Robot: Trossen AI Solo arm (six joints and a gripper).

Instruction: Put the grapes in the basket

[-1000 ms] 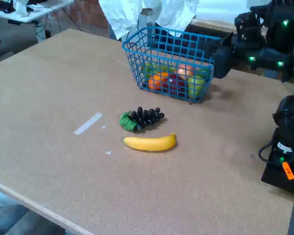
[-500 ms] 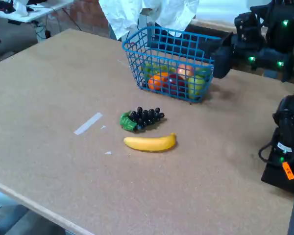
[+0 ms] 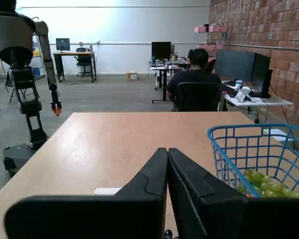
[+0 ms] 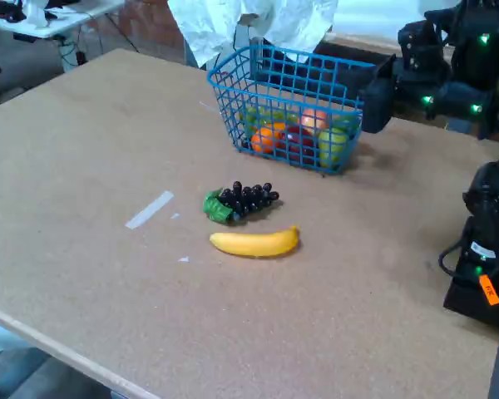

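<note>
Change since the earlier frames: none seen; the hand, grapes, banana and basket keep their places in the fixed view.

Hand (image 3: 168,157): black, two fingers pressed together with no gap, pinching nothing; fills the bottom of the wrist view. In the fixed view it (image 4: 376,104) sits at 2 o'clock from picture centre, just beside the basket's right end.

Basket (image 4: 289,106): blue wire grid, open top, standing on the bench at 12 o'clock. Contents: orange, red, green and pale round fruit. In the wrist view its rim (image 3: 239,130) lies at 3 o'clock of the fingers, green fruit showing inside.

Grapes (image 4: 247,199): dark bunch with a green leaf at its left end, lying on the bench outside the basket, at 6 o'clock from it, well apart from the hand.

Banana (image 4: 255,242): yellow, lying just beside the grapes at their 6 o'clock, not touching.

Tape strip (image 4: 149,209): white, at 9 o'clock of the grapes.

Bench (image 4: 83,150): brown board surface.

Background, wrist view: person (image 3: 195,79) seated at a desk, back turned.
</note>
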